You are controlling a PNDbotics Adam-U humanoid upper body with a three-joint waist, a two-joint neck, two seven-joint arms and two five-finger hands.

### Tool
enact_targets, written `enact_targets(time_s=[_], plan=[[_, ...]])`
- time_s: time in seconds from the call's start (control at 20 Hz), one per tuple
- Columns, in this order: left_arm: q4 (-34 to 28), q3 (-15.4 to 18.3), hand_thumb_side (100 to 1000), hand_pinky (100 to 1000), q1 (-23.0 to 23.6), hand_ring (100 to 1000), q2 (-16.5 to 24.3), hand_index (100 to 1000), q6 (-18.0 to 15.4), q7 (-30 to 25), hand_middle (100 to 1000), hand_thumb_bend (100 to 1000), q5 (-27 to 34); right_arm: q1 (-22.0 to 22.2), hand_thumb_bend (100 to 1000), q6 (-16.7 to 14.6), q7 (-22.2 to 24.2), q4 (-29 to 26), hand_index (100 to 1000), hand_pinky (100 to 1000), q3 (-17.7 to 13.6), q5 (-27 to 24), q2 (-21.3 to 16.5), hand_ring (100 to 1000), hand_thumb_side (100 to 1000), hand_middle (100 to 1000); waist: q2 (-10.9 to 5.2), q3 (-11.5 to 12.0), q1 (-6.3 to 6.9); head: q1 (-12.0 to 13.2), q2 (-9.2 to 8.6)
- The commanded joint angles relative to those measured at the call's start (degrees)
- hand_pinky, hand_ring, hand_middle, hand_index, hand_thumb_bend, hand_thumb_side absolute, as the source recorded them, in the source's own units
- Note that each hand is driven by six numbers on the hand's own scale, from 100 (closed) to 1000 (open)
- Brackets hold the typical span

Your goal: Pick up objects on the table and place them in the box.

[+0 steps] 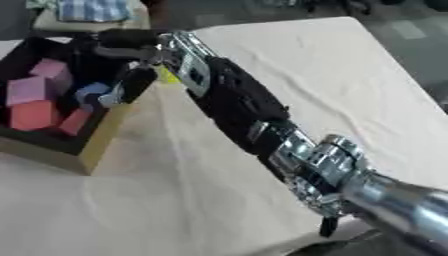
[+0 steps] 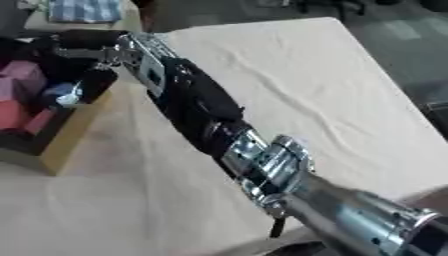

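- Over the box (image 1: pixel 96 150), the right hand (image 1: pixel 118 42) reaches across the right wall, its arm (image 1: pixel 236 105) coming in from the lower right
- Its fingers are released; they blur into the dark inside of the box
- Just below the fingers sits a blue piece (image 1: pixel 90 91); further left of them lie pink blocks (image 1: pixel 39 82) and red blocks (image 1: pixel 35 114)
- Close beside the wrist, a yellow thing (image 1: pixel 166 76) peeks out on the table cloth (image 1: pixel 332 70)
- These blocks look light, stiff and not fragile; their flat opposite faces seem the best places to pinch
- No left hand shows
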Motion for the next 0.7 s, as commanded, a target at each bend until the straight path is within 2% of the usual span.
enact_targets(time_s=[0.05,0.2,0.4,0.7], plan=[[-1.1,0.5,703,851,-0.4,700,0.8,878,0.1,0.2,667,100,-0.3,-2.0,251,1.4,-0.7,-1.3,998,820,-2.5,-1.6,-3.4,855,528,922,-1.05,-0.2,-0.19,0.3,-0.28],[-1.1,0.6,703,851,-0.3,700,0.9,878,0.1,0.3,667,100,-0.3,-2.3,254,4.2,-2.3,0.4,1000,826,-5.1,-1.4,-5.9,860,522,928,-1.1,-0.5,-0.2,0.5,-0.4],[-1.1,0.7,703,851,-0.2,701,1.0,878,0.1,0.4,667,100,-0.4,-2.2,260,8.3,-3.6,4.6,1000,848,-8.4,3.4,-8.9,883,530,946,-1.18,-1.0,-0.27,1.0,-0.53],[-1.1,0.7,702,851,-0.2,701,1.0,878,0.0,0.4,667,100,-0.4,-1.1,249,13.4,-7.9,12.4,1000,902,-12.5,9.8,-9.8,946,543,981,-1.26,-0.9,-0.05,1.1,-0.83]])
